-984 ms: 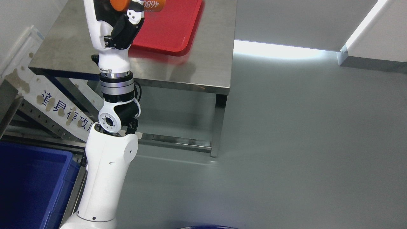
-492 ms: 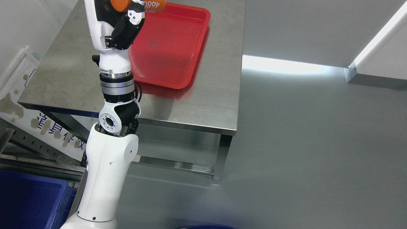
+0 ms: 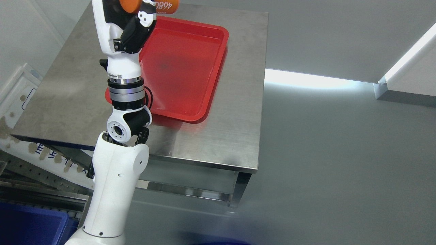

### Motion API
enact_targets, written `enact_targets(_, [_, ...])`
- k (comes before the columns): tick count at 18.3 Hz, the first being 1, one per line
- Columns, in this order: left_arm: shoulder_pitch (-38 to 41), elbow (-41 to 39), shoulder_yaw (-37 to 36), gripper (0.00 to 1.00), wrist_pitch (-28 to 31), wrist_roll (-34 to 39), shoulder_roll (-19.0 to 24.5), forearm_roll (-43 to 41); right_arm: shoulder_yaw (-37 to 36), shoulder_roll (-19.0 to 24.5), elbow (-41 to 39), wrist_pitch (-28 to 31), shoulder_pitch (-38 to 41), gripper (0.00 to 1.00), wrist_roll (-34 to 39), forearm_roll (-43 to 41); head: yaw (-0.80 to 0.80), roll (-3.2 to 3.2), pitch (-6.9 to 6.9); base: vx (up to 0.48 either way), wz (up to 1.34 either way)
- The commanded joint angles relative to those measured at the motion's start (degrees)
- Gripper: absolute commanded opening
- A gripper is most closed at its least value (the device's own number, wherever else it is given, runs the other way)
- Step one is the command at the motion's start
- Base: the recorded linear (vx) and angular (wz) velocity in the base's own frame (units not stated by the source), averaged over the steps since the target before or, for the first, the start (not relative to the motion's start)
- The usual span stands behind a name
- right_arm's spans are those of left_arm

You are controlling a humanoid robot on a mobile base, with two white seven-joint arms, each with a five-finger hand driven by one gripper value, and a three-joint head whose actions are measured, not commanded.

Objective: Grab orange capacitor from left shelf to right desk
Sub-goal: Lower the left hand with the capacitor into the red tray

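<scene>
Up at the far left, the left hand is closed around the orange capacitor, held above the far-left edge of a red tray on the steel desk. White digits on the capacitor read upside down, seemingly "4680". Nothing lies in the tray. A blue bin sits at the near left beside a perforated shelf rail; the arm hides the tray's left edge.
</scene>
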Motion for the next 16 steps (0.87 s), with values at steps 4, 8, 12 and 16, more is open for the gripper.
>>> enact_targets(4, [-0.31,0.02,1.02,0.02,4.31,0.0,1.0,-0.09,-0.7,-1.0,-1.0,0.03,1.15,1.0,0.02,0.18,0.0,0.0,0.0,0.058,-0.02])
enact_targets(8, [-3.82,1.95,3.91,0.04,21.35,-0.09,1.0,-0.09,-0.7,-1.0,-1.0,0.02,1.15,1.0,0.02,0.26,0.0,0.0,0.0,0.0,0.0])
enact_targets(12, [-9.1,7.13,4.36,0.05,33.75,-0.09,1.0,-0.53,-0.7,-1.0,-1.0,0.02,1.15,1.0,0.02,0.26,0.0,0.0,0.0,-0.017,0.0])
enact_targets(16, [-12.61,10.81,0.76,0.06,42.29,-1.58,1.0,-4.56,-0.7,-1.0,-1.0,0.02,1.15,1.0,0.02,0.26,0.0,0.0,0.0,-0.006,0.0])
